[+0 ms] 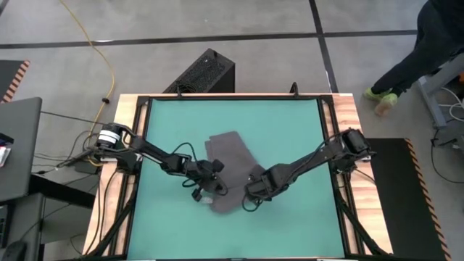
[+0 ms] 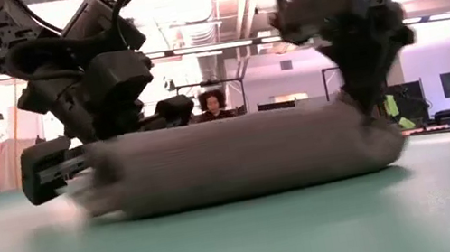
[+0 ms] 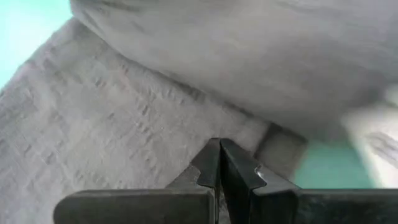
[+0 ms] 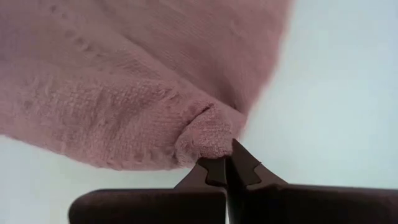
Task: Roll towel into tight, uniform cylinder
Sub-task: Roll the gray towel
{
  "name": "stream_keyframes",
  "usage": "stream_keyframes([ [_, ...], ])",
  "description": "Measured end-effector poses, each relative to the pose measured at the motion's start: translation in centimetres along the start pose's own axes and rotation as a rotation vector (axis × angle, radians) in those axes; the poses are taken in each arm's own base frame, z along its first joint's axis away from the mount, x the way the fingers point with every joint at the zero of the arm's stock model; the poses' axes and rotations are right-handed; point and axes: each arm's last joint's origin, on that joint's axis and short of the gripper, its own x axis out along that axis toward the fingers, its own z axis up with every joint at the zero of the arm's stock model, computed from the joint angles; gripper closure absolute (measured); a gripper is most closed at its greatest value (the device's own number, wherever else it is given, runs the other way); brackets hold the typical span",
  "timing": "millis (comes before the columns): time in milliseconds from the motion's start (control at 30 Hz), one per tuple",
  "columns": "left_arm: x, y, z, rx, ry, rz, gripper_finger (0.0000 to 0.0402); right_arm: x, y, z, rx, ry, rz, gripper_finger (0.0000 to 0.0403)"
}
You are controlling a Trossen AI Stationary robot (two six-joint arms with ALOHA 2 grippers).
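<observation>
The dark grey towel (image 1: pixel 230 163) lies bunched in the middle of the teal mat (image 1: pixel 290 130). In the low view it shows as a long low roll (image 2: pixel 239 156) resting on the mat. My left gripper (image 1: pixel 210 181) is shut at the towel's left side, near its near end (image 3: pixel 219 146). My right gripper (image 1: pixel 254 190) is shut at the towel's right near corner (image 4: pixel 229 155), pointing steeply down. In the low view the left gripper (image 2: pixel 49 169) stands at the roll's left end and the right gripper (image 2: pixel 374 115) at its right end. My left gripper has its shut fingertips on a flat layer of the towel (image 3: pixel 186 134), just below a raised fold, coming in slanting downward from the table's left. The tips hide how much cloth lies between them. That layer lies low over the mat. My right gripper pinches a small bunched corner of the towel (image 4: pixel 208 140) between its two fingertips, from above and pointing down. The cloth puckers into folds at the tips. The rest of the towel spreads away from them, down on the mat.
The mat lies bare on all sides of the towel, inside a black frame on the wooden table (image 1: pixel 348 109). A black box (image 1: pixel 203 72) stands beyond the far edge. One person (image 1: pixel 428 43) stands at the far right, and another (image 2: pixel 214 102) is in the room behind.
</observation>
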Motion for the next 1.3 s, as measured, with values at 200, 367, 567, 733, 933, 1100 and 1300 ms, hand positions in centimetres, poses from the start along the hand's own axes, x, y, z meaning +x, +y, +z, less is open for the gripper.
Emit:
stream_keyframes([
  [200, 0.0, -0.1, 0.0, -0.047, -0.009, -0.028, 0.0401, 0.3, -1.2, 1.3, 0.003, 0.034, -0.045, 0.0396],
  [367, 0.0, -0.1, -0.1, -0.062, -0.005, -0.036, 0.0401, 0.7, -1.9, 2.6, -0.025, 0.049, -0.04, 0.0396],
  [567, 0.0, -0.2, -0.2, -0.082, -0.001, -0.044, 0.0401, 1.2, -3.2, 4.6, -0.052, 0.051, -0.048, 0.0396],
  [733, 0.0, -0.2, -0.2, -0.077, 0.0, -0.045, 0.0401, 1.2, -3.7, 5.7, -0.095, 0.053, -0.026, 0.0396],
  [933, 0.0, -0.2, -0.2, -0.084, 0.0, -0.046, 0.0401, -0.1, -3.6, 7.5, -0.169, 0.007, 0.014, 0.0396],
  [1100, 0.0, -0.2, -0.2, -0.104, 0.001, -0.047, 0.0401, 0.8, -4.4, 8.2, -0.178, 0.026, 0.007, 0.0396],
  [1300, 0.0, -0.2, -0.2, -0.116, 0.003, -0.044, 0.0401, 2.1, -4.9, 7.4, -0.189, 0.089, -0.012, 0.0396],
])
